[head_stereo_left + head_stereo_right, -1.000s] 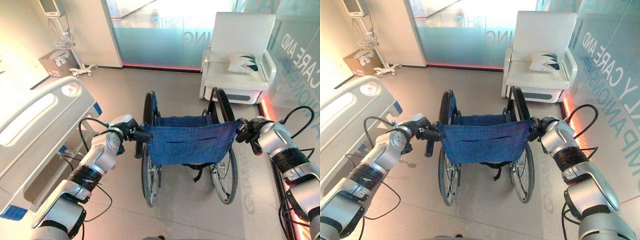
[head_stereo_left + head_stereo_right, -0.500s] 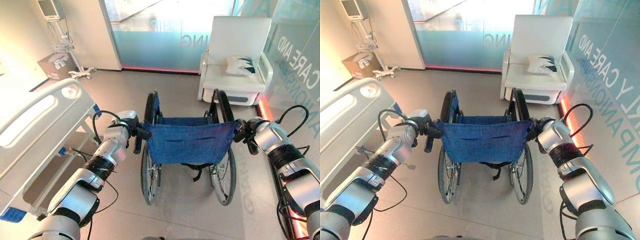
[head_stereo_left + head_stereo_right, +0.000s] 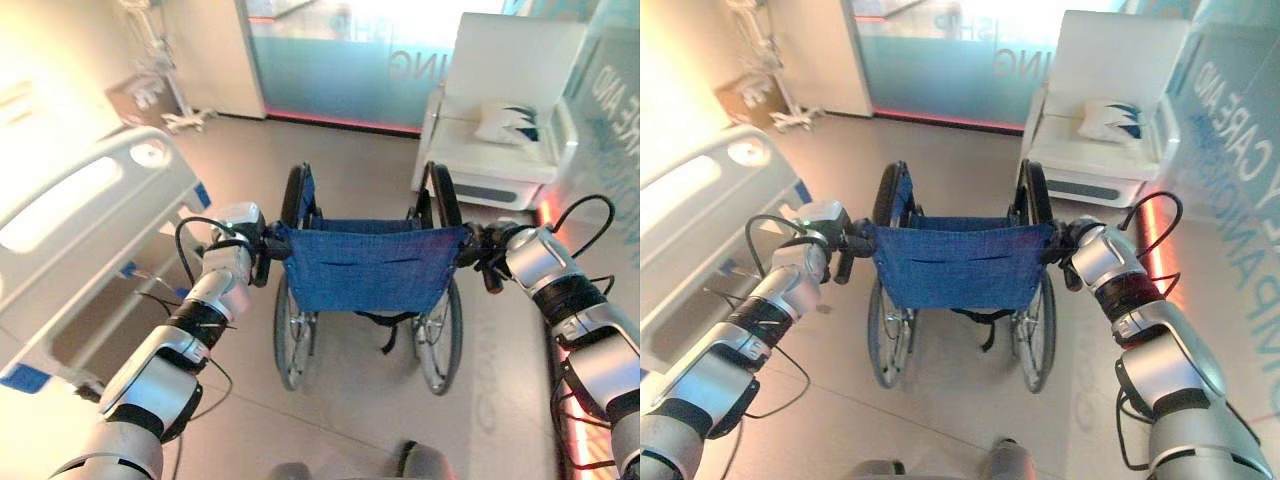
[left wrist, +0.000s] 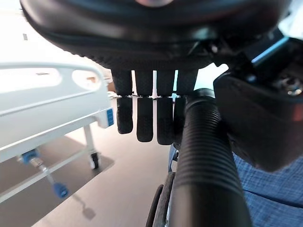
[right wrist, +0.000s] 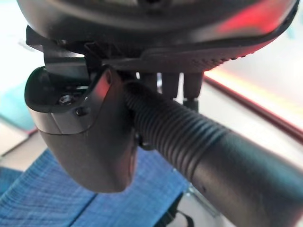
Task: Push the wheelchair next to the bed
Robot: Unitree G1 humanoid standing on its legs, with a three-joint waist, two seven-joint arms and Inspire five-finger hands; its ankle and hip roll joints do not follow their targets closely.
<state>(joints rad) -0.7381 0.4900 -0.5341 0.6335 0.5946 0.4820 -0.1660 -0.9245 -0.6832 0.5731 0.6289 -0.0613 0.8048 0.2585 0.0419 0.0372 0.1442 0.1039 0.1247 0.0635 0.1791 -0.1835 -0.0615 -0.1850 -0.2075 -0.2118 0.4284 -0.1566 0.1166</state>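
The wheelchair [image 3: 365, 265] with a blue cloth back stands in the middle of the floor, facing away from me. My left hand [image 3: 238, 232] is shut on its left push handle [image 4: 208, 165]; the fingers [image 4: 147, 113] hang beside the ribbed grip and the thumb lies over it. My right hand [image 3: 480, 250] is shut on the right push handle [image 5: 189, 137], with the thumb [image 5: 85, 137] curled over it. The white hospital bed [image 3: 80, 215] lies to the left, its foot end level with the wheelchair's left wheel [image 3: 288, 330], a gap of floor between them.
A white armchair [image 3: 500, 130] with a patterned pillow [image 3: 510, 122] stands ahead on the right against a glass wall. A wheeled medical stand [image 3: 165, 70] and a cardboard box [image 3: 140, 100] sit at the far left. Open floor lies ahead of the wheelchair.
The camera has shifted forward and tilted. The wheelchair has rolled a little ahead, both hands staying on its handles and both arms bent about as before.
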